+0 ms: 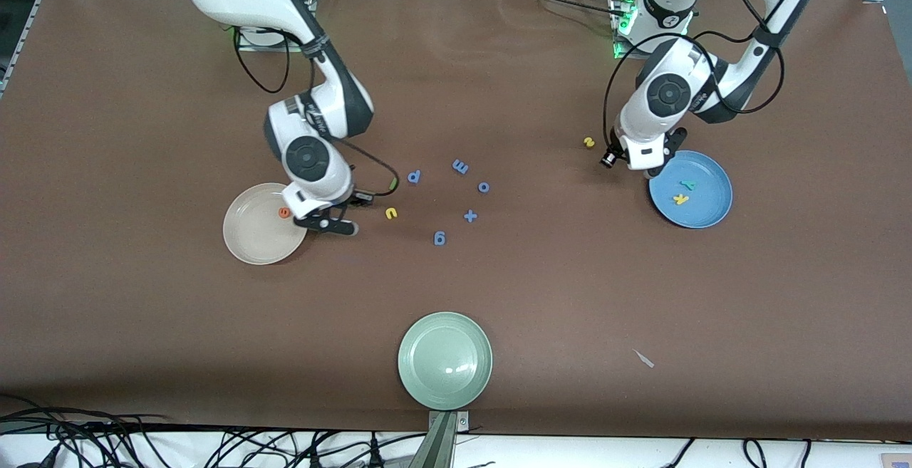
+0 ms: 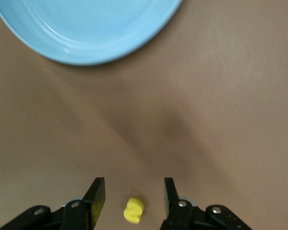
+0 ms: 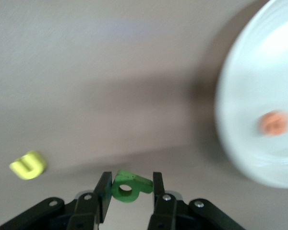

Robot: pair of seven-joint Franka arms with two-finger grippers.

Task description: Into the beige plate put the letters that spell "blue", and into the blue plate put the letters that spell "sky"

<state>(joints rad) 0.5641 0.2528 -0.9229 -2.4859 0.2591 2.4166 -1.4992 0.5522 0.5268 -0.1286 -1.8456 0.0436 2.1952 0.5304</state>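
Your right jaws are clenched on the green b, pinching it lengthwise, with the round bowl against one finger and the end of the stem against the other. They hang over the surface at the three o'clock edge of the beige plate. The orange e already lies in that plate, toward its two o'clock rim. The b looks like foam, so expect it to be almost weightless and soft. A light squeeze should be enough, and it may cling to a pad when you let go. The yellow u lies on the surface farther out at three o'clock from the plate. It is probably best taken across its two uprights, where the foam is widest.

Your left jaws stand released, one finger on each side of the yellow s and not touching it. The s lies on the surface at about ten o'clock from the blue plate, well clear of its rim. It is small and curvy, so close squarely on its middle or it could squirt sideways. The blue plate already holds the teal y and the yellow k.

Leave the blue characters at the centre of the surface and the pale green plate at six o'clock.
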